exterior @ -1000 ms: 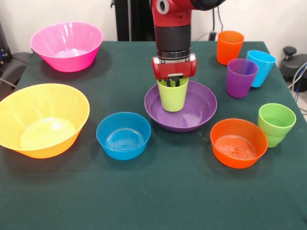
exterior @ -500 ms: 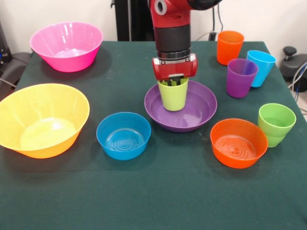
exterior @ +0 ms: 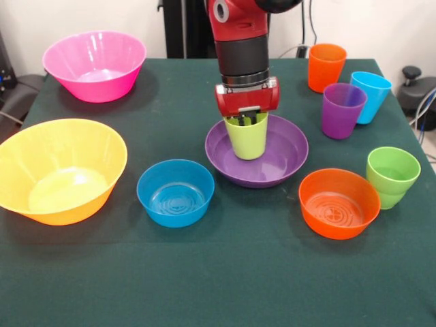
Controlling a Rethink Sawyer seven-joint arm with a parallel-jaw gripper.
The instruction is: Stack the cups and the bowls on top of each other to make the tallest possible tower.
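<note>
Right now your lime-yellow cup stands upright in the wide purple bowl, a little toward ten o'clock of the bowl's centre, and that pair is all the tower you have so far. The gripper sits directly over the cup with its dark fingers reaching down inside the mouth; they still grip the cup.

You look to be at the placing step. Your next move is to shift the cup, still gripped, toward the bowl's centre, then let go before a straight vertical lift clear of the rim, so the light cup is not dragged or tipped. After that you need another piece for the top: the small blue bowl lies at eight o'clock of the purple one, just beside it, and the small orange bowl sits at four o'clock.

Farther out, the green cup is at three o'clock, the purple cup and light blue cup touch at one to two o'clock, and the orange cup is beyond them. The yellow-orange bowl rests at nine o'clock, the pink bowl at ten.

Everything stands on a dark green cloth over the table. Behind it you have a pale wall and some cables.
</note>
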